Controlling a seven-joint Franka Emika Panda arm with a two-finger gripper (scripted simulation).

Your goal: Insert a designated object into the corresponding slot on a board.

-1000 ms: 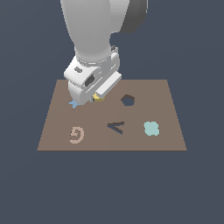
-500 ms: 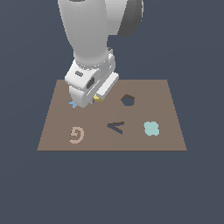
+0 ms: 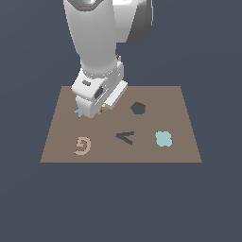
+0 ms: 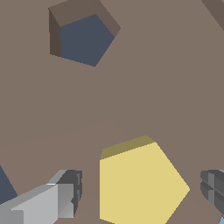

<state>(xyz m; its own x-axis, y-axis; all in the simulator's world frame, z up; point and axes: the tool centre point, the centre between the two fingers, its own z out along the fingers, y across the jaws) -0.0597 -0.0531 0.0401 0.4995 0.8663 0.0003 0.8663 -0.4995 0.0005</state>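
This was a bare simulated test scene: a flat brown board (image 3: 121, 125) floated on a featureless dark blue-grey void, rendered without texture

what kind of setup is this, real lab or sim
Likely a simulated shape-sorting test: a flat brown board floats on a plain dark backdrop, with a pentagon slot, and a yellow pentagon block between the gripper fingers.

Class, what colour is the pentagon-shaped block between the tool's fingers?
Yellow: the pentagon block shows best in the wrist view.
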